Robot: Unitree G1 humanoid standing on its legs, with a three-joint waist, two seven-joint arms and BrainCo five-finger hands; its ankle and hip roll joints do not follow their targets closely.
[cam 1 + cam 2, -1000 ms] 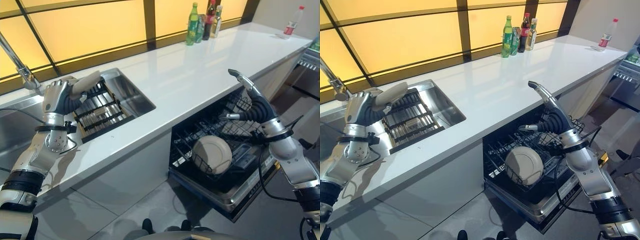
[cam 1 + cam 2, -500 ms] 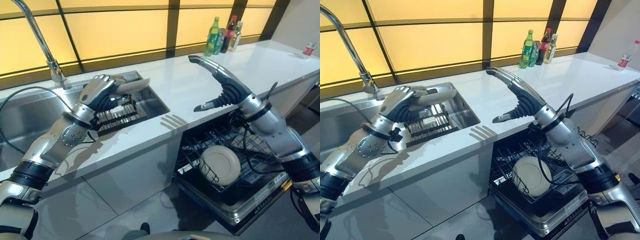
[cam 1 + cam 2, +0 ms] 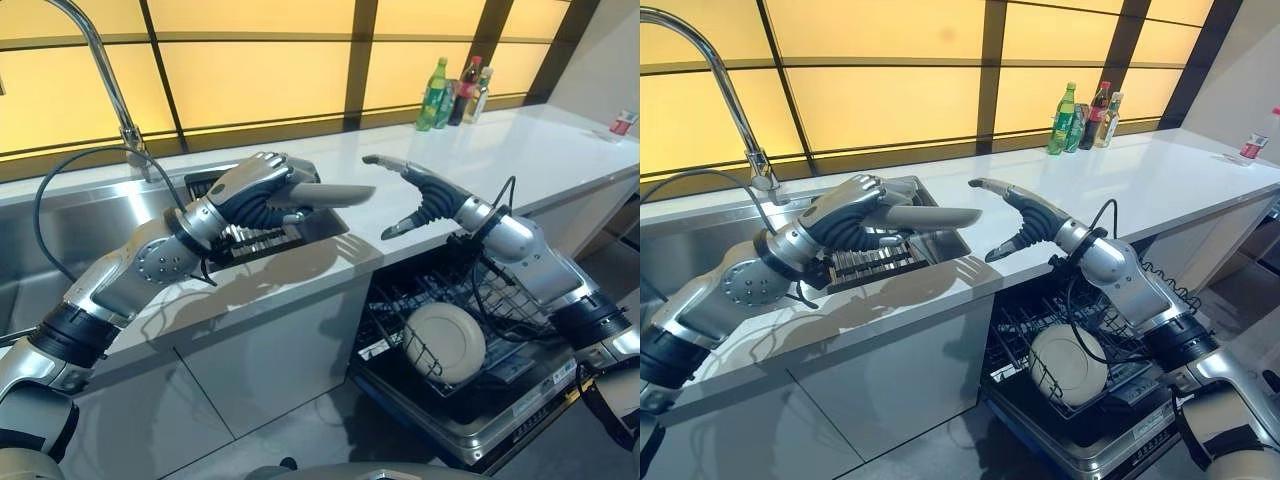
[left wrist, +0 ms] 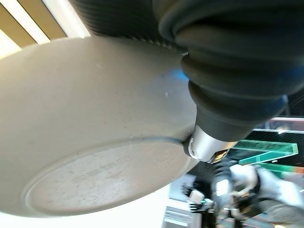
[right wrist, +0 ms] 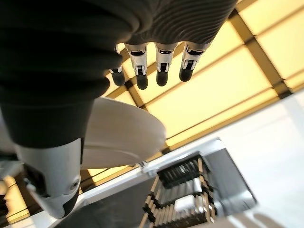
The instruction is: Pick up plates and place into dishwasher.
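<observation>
— Left eye view first: what is being seen nearest?

— An open dishwasher (image 3: pixel 470 420) is being shown below the white counter (image 3: pixel 520 160), its door lowered and its wire rack (image 3: pixel 500 300) drawn out. One pale round plate in the rack (image 3: pixel 445 342) is being kept on edge, leaning, among the wires.

— And what is being carried?

— A second plate (image 3: pixel 325 194) is being held by the left hand (image 3: pixel 255 190) above the counter's front edge, just beside the sink (image 3: pixel 60 230). It is being presented nearly edge-on and close to level. In the left wrist view its underside (image 4: pixel 90 142) is being shown as matt grey-beige, with a raised circular foot ring. Fingers are being curled over its rim and the thumb is being pressed beneath.

— How is the other hand being held?

— The right hand (image 3: pixel 1025 220) is being held spread wide, fingers straight and thumb apart, with nothing in its grasp, near the plate's free edge but apart from it.

— Farther back?

— A dark slatted drying rack (image 3: pixel 250 240) is being seen in the sink, a tall curved tap (image 3: pixel 100 70) behind it, and bottles (image 3: pixel 455 85) by the lit yellow panels at the counter's far end.
</observation>
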